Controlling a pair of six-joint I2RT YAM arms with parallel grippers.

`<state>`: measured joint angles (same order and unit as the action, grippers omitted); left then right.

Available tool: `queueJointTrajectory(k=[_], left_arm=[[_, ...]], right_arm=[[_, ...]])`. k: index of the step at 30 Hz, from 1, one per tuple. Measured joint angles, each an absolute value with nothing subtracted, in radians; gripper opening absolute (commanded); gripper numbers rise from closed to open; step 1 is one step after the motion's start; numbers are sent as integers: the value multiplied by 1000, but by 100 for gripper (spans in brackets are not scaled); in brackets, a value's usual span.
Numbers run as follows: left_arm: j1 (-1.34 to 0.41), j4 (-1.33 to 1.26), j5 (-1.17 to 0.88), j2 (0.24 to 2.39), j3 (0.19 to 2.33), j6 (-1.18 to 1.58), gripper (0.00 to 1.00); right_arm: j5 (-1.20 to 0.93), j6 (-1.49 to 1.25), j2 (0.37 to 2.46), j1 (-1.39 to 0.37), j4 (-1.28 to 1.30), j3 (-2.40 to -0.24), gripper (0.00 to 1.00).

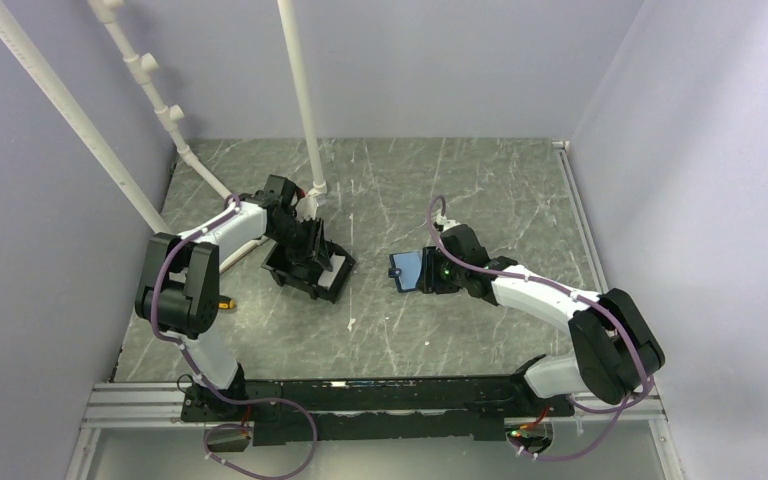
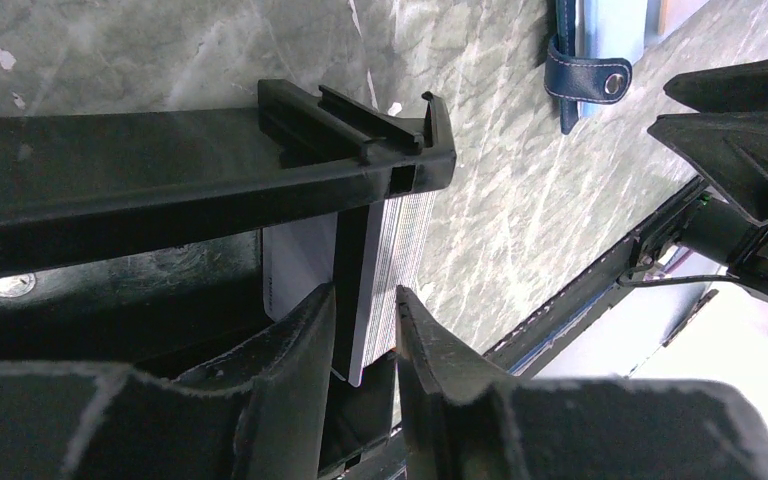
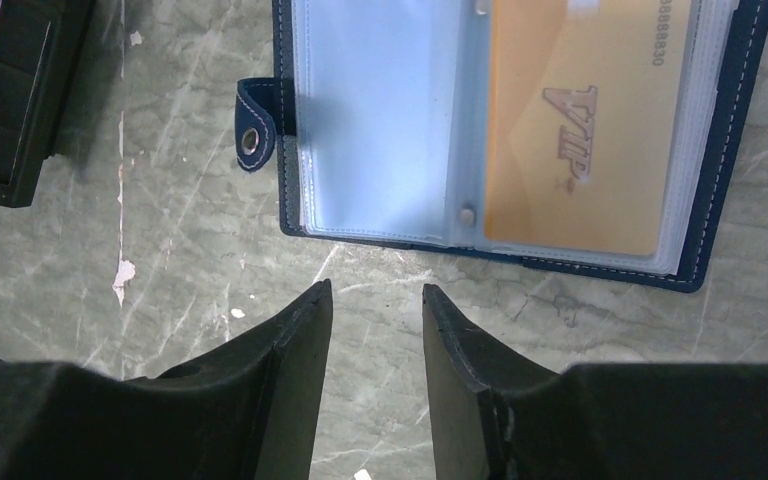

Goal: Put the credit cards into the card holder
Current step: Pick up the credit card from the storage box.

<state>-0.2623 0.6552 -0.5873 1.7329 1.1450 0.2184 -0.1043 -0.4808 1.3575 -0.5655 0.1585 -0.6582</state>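
A pale whitish credit card stands on edge in a slot of the black bin. My left gripper straddles the card's lower corner. Its jaws are narrow, with a dark gap left on one side, so it is open. From above the bin sits left of centre, with the white card under the left gripper. The navy card holder lies open on the table, and an orange-tan credit card is inside its clear sleeve. My right gripper hovers just short of the holder, open, with nothing in it.
White pipes rise behind the bin. Purple walls close off the left, back and right of the table. The holder's snap tab sticks out toward the bin. The right arm shows at the edge of the left wrist view.
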Motion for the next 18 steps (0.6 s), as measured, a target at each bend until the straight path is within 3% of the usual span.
queueJointTrajectory(k=[18], left_arm=[[-262, 675, -586, 1733, 1149, 191, 21]], right_arm=[[-114, -481, 1369, -566, 157, -658, 40]])
